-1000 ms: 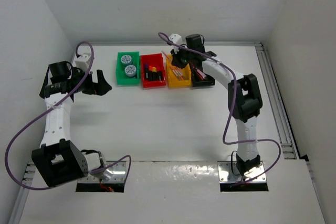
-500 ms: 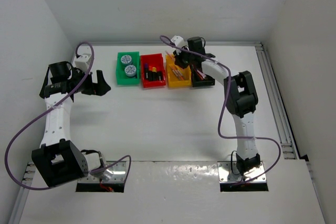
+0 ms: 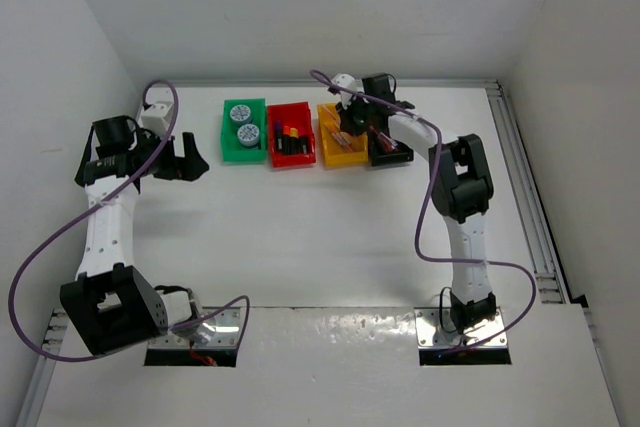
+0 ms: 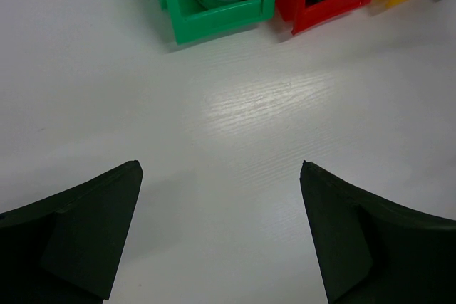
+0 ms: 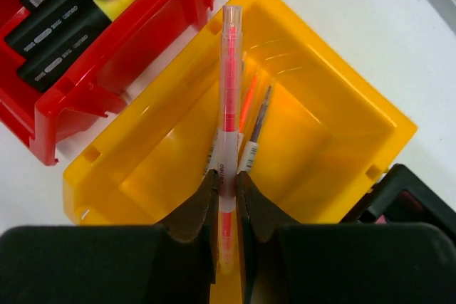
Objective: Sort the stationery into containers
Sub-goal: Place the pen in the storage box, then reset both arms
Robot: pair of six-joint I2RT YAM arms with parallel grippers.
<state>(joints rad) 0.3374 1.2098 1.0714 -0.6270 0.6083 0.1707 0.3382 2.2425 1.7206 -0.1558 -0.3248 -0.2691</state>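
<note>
**Pink pen [image 5: 229, 69] above yellow bin [image 5: 342, 105]**

Left claw [image 4: 219, 176] open, holding nothing, well above the tabletop [image 4: 249, 105] at frame left. Right claw [image 5: 226, 183] closed on the pink pen, whose long axis points straight ahead of it, over the yellow bin, upper centre.

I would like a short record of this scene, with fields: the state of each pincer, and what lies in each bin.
left pincer: open, empty, over the table near the green bin
right pincer: shut on the pink pen, above the yellow bin
green bin: two blue-white rolls
red bin: black highlighters, orange and yellow caps showing
yellow bin: thin pens at the bottom
black bin: contents hard to tell
</note>
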